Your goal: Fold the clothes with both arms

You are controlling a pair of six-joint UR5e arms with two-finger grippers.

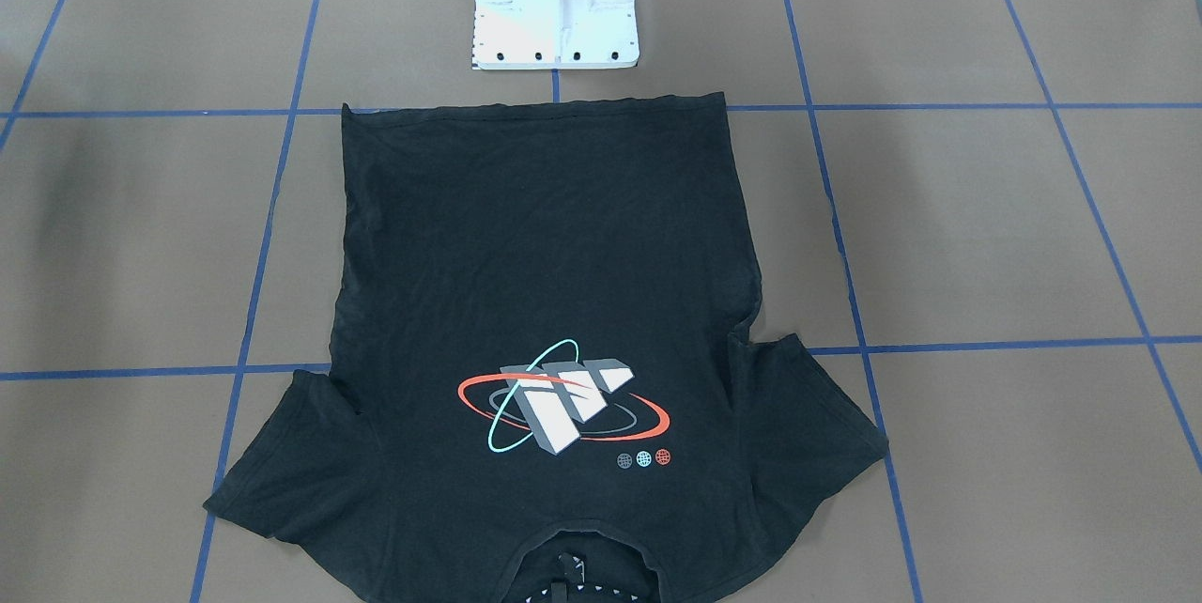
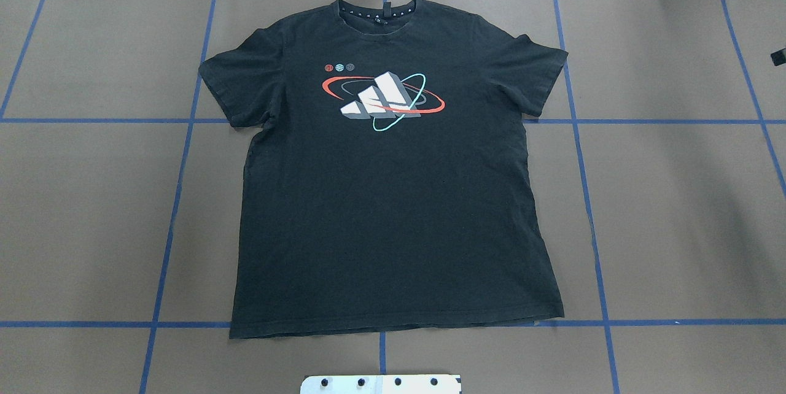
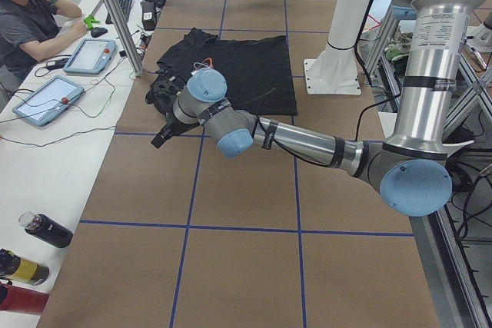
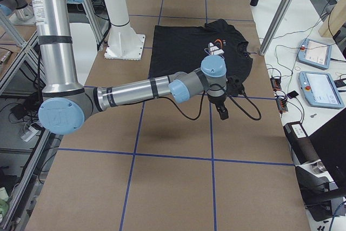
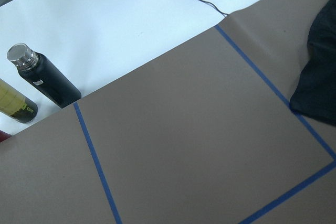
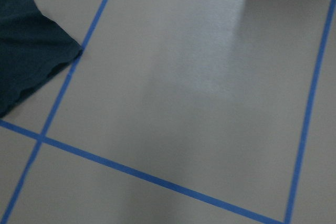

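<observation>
From the table's left end, your left gripper (image 3: 163, 137) hangs over the brown table cover (image 3: 246, 259), near a sleeve of the black T-shirt (image 3: 231, 67); you cannot tell whether its jaws are open or closed. From the right end, your right gripper (image 4: 222, 113) points down over the cover near the other sleeve, and its state cannot be told either. Overhead, the shirt lies flat and spread out, chest graphic (image 2: 384, 99) facing up, collar at the far edge, hem just short of the white pedestal (image 2: 381, 383), across blue tape lines (image 2: 92, 324). The front camera shows the same layout reversed. The left wrist camera sees a sleeve edge at its right and a black bottle (image 5: 44, 82) on the white desk. The right wrist camera sees a sleeve corner touching a tape line.
</observation>
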